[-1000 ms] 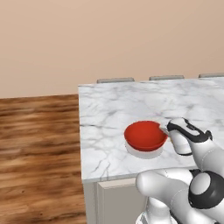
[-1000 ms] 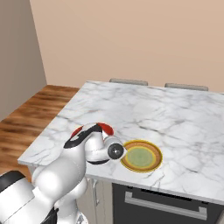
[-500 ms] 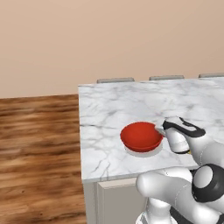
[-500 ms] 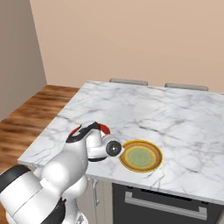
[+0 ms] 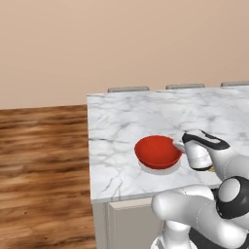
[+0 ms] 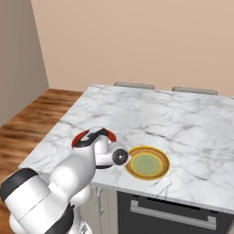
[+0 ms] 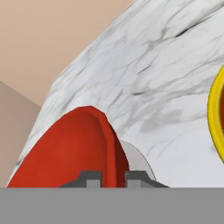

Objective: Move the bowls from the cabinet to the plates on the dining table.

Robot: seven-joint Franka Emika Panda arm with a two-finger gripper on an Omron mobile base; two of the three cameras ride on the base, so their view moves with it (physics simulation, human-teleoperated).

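— While its jaws pinch the rim, what does the gripper (image 7: 113,176) hold?

— The red bowl (image 5: 156,151), one finger (image 7: 89,177) inside the rim and one (image 7: 136,176) outside, clamped tight on the wall.

— Where does the bowl sit?

— Over the white plate (image 5: 160,168), whose pale edge peeks out beneath it at 6 o'clock in the left base view. Whether the two touch cannot be told.

— And around it?

— The yellow plate (image 6: 147,163) lies at 3 o'clock of the hand in the right base view, just beside it, bare. Both plates rest near the front edge of the table (image 6: 173,119). Wood floor (image 5: 44,165) spreads at 9 o'clock in the left base view.
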